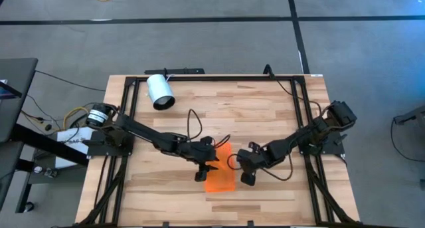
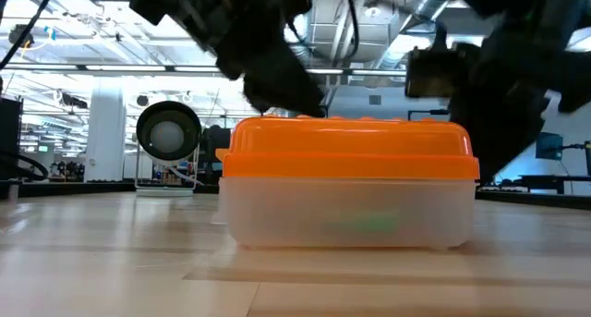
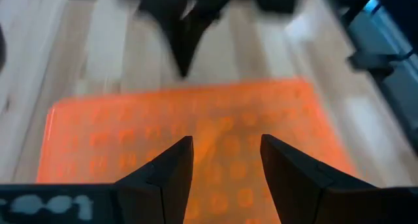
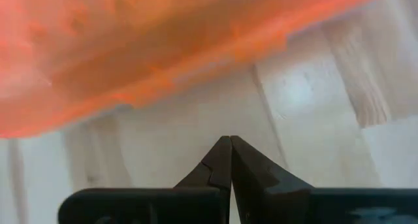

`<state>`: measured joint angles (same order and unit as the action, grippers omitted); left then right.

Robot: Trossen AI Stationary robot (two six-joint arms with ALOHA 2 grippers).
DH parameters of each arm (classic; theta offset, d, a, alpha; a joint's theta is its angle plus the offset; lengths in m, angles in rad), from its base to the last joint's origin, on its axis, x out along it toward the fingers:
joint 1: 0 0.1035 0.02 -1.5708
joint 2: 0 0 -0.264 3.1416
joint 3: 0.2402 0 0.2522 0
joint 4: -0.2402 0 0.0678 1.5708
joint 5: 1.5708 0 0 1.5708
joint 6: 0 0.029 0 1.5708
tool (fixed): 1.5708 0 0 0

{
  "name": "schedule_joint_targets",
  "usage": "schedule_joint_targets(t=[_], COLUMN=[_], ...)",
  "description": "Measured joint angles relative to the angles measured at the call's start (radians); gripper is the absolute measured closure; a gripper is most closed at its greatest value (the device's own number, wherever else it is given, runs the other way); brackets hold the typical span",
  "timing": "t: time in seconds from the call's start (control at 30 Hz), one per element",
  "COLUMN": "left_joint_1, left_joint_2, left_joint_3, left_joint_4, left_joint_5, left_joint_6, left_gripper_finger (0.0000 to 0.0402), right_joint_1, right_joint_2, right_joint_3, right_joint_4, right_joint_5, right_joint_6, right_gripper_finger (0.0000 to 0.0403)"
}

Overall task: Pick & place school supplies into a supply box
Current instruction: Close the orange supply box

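**Both arms crowd the lidded supply box at mid-desk**

The wooden desk carries little: a white cylinder lies far back on the left, well apart from the work. Near the front centre sits the supply box, orange lid on, its long axis running from front to back of the desk. A faint green shape shows through its clear wall in the low view; no loose supplies lie on the desk.

The left pincer hovers over the box's left edge, fingers partly open and holding nothing, the lid directly beneath them. The right pincer sits just beside the box's right side, low to the wood, jaws pressed shut and empty.

The left arm looks better placed for anything involving the lid. Open wood lies on all sides, with the front edge nearest.
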<state>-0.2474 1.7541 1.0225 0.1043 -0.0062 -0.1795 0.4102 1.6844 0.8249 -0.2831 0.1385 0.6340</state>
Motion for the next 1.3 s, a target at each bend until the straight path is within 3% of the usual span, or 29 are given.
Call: schedule_joint_targets(t=[0.2,0.3,0.4,0.7,1.0,1.13,1.3], left_joint_1=[0.006,0.001,0.000,-0.007,-0.053,-0.073,-0.085], left_joint_2=[0.018,0.035,0.044,-0.028,-0.150,-0.150,-0.149], left_joint_3=[-0.001,0.001,0.000,-0.004,-0.003,-0.022,-0.097], left_joint_4=[-0.133,-0.125,-0.099,-0.143,-0.335,-0.407,-0.349], left_joint_5=[0.032,0.040,0.044,-0.012,-0.116,-0.113,-0.112], left_joint_6=[-0.033,-0.045,-0.065,-0.118,-0.119,-0.135,-0.226], left_gripper_finger=[0.0232,0.0232,0.0232,0.0232,0.0232,0.0232,0.0232], right_joint_1=[0.072,0.093,0.078,0.047,0.032,0.028,0.041], right_joint_2=[-0.086,-0.121,-0.104,-0.013,-0.024,-0.025,-0.049], right_joint_3=[0.000,0.002,0.003,0.005,0.003,0.004,-0.001], right_joint_4=[0.022,0.136,0.244,0.285,0.256,0.227,0.194], right_joint_5=[0.150,0.217,0.214,0.189,0.203,0.209,0.322], right_joint_6=[0.034,-0.030,-0.085,-0.032,-0.030,0.013,0.032], right_gripper_finger=[0.0403,0.0403,0.0403,0.0403,0.0403,0.0403,0.0403])
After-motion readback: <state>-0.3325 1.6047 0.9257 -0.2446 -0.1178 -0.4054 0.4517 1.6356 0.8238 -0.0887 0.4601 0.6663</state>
